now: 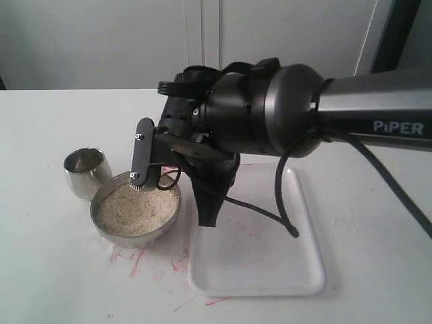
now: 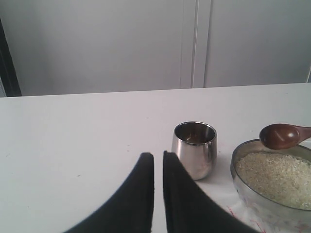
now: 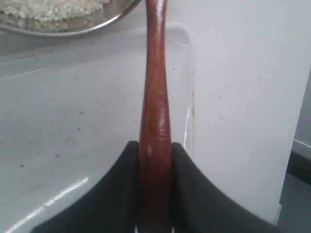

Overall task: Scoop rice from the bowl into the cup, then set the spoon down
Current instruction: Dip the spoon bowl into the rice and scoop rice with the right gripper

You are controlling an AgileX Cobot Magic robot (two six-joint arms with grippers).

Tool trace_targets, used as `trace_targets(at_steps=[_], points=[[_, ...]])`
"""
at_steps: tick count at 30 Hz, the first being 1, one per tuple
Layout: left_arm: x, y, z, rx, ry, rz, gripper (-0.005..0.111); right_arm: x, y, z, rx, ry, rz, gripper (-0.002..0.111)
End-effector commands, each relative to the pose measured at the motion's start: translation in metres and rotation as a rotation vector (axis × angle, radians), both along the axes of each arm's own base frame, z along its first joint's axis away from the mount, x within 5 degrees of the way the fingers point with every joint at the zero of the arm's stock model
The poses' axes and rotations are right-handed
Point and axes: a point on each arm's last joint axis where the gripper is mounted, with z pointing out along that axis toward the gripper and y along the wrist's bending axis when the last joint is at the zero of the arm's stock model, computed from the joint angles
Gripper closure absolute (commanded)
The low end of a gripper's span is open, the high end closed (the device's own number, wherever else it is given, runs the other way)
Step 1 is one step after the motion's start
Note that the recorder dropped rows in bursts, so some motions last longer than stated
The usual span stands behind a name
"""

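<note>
The steel bowl (image 1: pixel 135 236) holds off-white rice (image 1: pixel 135 209), and the small steel cup (image 1: pixel 84 172) stands close beside it on the left. My right gripper (image 3: pixel 155 145) is shut on the handle of the reddish-brown spoon (image 3: pixel 155 97), which reaches over the tray toward the bowl (image 3: pixel 73 31). In the left wrist view the spoon's scoop (image 2: pixel 279 136) hovers over the bowl's (image 2: pixel 248 194) far rim above the rice (image 2: pixel 277 174), with no grains showing in it. My left gripper (image 2: pixel 158 158) is part open and empty, just short of the cup (image 2: pixel 194 150).
A white rectangular tray (image 1: pixel 270 270) lies right of the bowl, under the right arm (image 1: pixel 270 108), whose bulk hides most of the spoon in the exterior view. Red marks stain the white table (image 1: pixel 40 270) in front of the bowl. A black cable (image 1: pixel 283 202) hangs over the tray.
</note>
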Motion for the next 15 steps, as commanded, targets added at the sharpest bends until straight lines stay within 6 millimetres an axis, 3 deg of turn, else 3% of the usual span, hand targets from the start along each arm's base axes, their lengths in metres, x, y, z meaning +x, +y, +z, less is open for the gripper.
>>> trace_targets(at_steps=[1, 6, 15], points=[[-0.0007, 0.0000, 0.0018, -0.005, -0.012, -0.001, 0.092, -0.0053, 0.0040, 0.0072, -0.028, -0.030, 0.011, 0.108], [-0.0007, 0.0000, 0.0018, -0.005, -0.012, -0.001, 0.092, -0.0126, 0.0125, 0.0085, -0.055, -0.048, 0.050, 0.108], [-0.0007, 0.0000, 0.0018, -0.005, -0.012, -0.001, 0.092, -0.0136, 0.0103, -0.0014, -0.106, -0.007, 0.019, 0.108]])
